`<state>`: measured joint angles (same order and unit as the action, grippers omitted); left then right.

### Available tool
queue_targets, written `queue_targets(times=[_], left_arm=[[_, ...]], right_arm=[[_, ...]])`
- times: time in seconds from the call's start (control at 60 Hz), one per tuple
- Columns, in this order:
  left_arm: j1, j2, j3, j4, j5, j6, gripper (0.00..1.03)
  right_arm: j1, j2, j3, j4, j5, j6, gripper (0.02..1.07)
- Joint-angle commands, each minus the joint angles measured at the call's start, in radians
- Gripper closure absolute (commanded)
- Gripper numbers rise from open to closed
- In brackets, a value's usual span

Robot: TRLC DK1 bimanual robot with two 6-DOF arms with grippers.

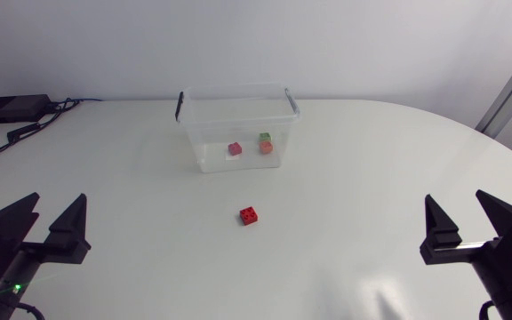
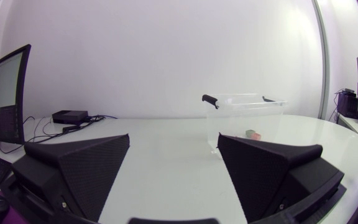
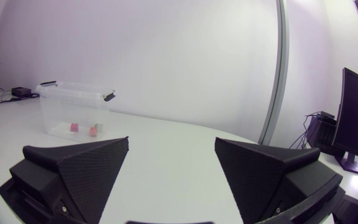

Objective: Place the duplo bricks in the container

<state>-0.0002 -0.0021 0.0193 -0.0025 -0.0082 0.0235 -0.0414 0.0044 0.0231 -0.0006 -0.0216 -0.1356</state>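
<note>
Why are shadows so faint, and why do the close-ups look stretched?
Head view: even light leaves only a faint shadow under the small red duplo brick. Left wrist view: the fisheye lens makes the matte black end effector loom larger than the clear plastic container.

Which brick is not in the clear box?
The red duplo brick on the white table; the pink brick, green brick and orange brick sit inside the clear plastic container.
</note>
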Motion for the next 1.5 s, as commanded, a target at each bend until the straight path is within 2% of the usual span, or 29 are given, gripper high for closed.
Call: queue_targets(times=[0.0, 0.367, 0.5, 0.683, 0.733, 0.85, 0.967, 1.1, 1.167, 1.25, 1.367, 1.483], left_arm=[[0.009, -0.012, -0.018, -0.004, -0.003, 0.015, 0.04], [-0.009, -0.013, -0.018, 0.001, -0.012, 0.012, 0.04], [0.003, -0.012, -0.021, 0.019, -0.05, 0.082, 0.05], [0.006, -0.013, -0.022, 0.079, -0.047, 0.144, 0.04], [0.006, -0.013, -0.016, 0.079, -0.022, 0.17, 0.04], [0.006, -0.009, 0.027, 0.035, 0.022, 0.167, 0.04], [-0.009, 0.054, 0.105, -0.005, 0.025, 0.164, 0.04], [-0.015, 0.266, 0.268, -0.074, 0.03, 0.165, 0.04], [-0.038, 0.386, 0.366, -0.136, 0.05, 0.167, 0.04], [-0.106, 0.545, 0.501, -0.246, 0.088, 0.193, 0.04], [-0.284, 0.717, 0.607, -0.356, 0.1, 0.231, 0.04], [-0.397, 0.834, 0.605, -0.37, 0.102, 0.283, 0.04]], right_arm=[[-0.006, -0.009, -0.023, -0.009, -0.001, -0.016, 0.07], [-0.008, -0.009, -0.023, -0.009, -0.001, -0.016, 0.07], [-0.006, -0.009, -0.023, -0.009, 0.0, -0.016, 0.07], [-0.006, -0.009, -0.023, -0.009, 0.0, -0.016, 0.07], [-0.006, -0.009, -0.023, -0.009, 0.0, -0.016, 0.07], [-0.006, -0.009, -0.023, -0.009, -0.001, -0.016, 0.07], [-0.006, -0.009, -0.023, -0.009, 0.0, -0.016, 0.07], [-0.006, -0.009, -0.023, -0.009, -0.001, -0.018, 0.07], [-0.006, -0.009, -0.023, -0.009, 0.0, -0.018, 0.07], [-0.006, -0.009, -0.023, -0.009, 0.0, -0.018, 0.07], [-0.006, -0.009, -0.023, -0.009, 0.0, -0.018, 0.07], [-0.008, -0.009, -0.023, -0.009, -0.001, -0.018, 0.07]])
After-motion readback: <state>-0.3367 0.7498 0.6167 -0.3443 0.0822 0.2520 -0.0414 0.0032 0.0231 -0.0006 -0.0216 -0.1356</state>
